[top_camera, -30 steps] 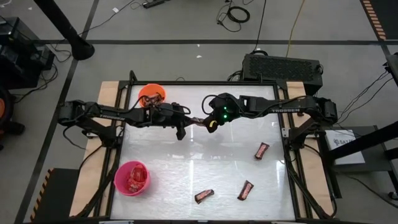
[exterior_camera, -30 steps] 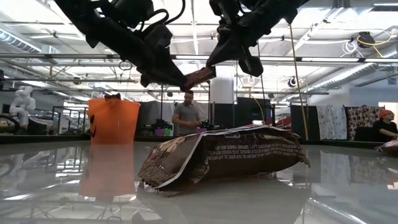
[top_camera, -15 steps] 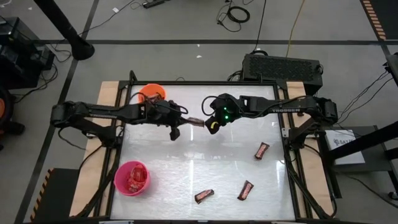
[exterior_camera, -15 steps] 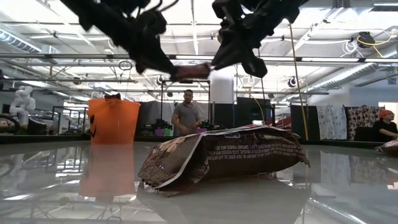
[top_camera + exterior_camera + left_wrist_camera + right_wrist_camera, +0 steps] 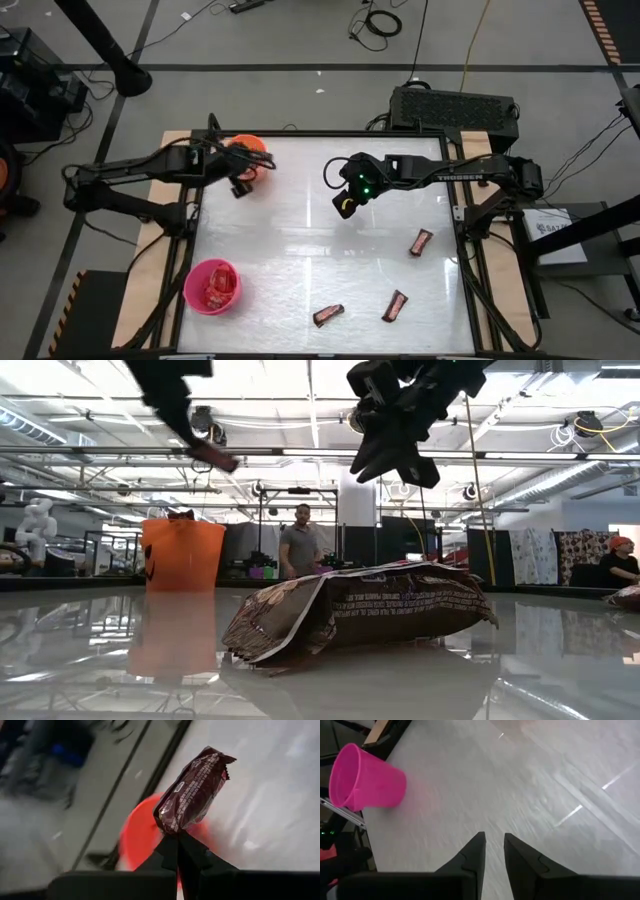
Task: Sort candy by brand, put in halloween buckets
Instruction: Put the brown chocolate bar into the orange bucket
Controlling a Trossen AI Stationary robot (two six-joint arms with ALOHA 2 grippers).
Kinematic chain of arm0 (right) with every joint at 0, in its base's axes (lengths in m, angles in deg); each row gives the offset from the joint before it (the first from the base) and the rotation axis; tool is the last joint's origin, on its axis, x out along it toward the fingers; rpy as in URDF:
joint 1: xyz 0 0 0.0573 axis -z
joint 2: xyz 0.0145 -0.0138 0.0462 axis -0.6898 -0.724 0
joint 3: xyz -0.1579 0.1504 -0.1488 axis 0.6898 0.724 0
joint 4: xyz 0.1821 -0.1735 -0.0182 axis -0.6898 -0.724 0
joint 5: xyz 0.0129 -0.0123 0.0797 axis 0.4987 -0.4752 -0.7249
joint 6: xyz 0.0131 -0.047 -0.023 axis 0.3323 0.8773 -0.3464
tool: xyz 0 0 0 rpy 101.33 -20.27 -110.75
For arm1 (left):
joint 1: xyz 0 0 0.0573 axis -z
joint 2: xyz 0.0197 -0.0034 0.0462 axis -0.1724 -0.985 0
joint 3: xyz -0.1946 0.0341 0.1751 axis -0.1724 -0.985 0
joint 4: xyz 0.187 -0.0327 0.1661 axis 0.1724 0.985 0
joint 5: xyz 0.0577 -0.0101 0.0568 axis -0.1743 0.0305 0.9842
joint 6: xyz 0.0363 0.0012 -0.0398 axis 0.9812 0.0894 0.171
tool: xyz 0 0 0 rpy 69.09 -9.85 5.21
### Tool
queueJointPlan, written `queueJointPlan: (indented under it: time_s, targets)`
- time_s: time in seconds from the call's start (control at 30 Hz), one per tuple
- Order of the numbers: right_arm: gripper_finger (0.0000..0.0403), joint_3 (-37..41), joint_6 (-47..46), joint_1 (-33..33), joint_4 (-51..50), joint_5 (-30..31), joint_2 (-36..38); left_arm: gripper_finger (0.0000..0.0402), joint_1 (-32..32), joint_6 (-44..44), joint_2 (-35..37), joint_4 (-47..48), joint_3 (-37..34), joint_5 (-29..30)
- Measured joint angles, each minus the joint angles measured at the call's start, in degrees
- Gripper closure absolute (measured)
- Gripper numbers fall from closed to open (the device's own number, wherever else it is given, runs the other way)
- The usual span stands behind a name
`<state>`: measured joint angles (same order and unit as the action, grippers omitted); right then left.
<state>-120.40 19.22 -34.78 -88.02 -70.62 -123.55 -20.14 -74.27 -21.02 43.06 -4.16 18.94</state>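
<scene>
Candy is the business here, and one dark brown bar (image 5: 192,790) stands pinched by its lower end in my left gripper (image 5: 177,840), whose fingers are clenched tight on the wrapper; in the overhead view that gripper (image 5: 243,180) hangs right at the orange bucket (image 5: 245,150) near the table's far left corner, and from my left wrist I see the bucket's orange mouth (image 5: 137,837) just behind the bar. From table height the bar (image 5: 215,458) shows up in the air, above and a little to the side of the orange bucket (image 5: 182,555). Three more dark bars lie on the white table (image 5: 320,250): one (image 5: 421,241) toward the right edge, and two near the front, one (image 5: 396,305) to the right of the other (image 5: 328,315). The pink bucket (image 5: 212,286) sits at the front left with candy inside. My right gripper (image 5: 343,204) hovers over the middle of the table, its fingers (image 5: 472,855) slightly parted and grasping nothing. A person (image 5: 300,545) stands in the room beyond the table.
</scene>
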Motion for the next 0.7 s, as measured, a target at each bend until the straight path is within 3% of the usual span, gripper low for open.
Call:
queueJointPlan:
  time_s: [0.17,0.5,0.7]
  targets:
    - [0.0339,0.0,-0.1,0.0,0.19,0.13,0.0,0.0401,-5.38,-0.07,0.61,7.15,-1.63,0.18]
    - [0.0339,0.09,-1.67,-0.17,0.19,0.17,0.0,0.0401,-16.96,3.31,-2.7,6.18,-3.27,-2.39]
    - [0.0339,0.09,-1.86,-1.9,0.2,0.12,0.0,0.0362,-18.7,3.13,-4.41,6.1,-3.27,-5.37]
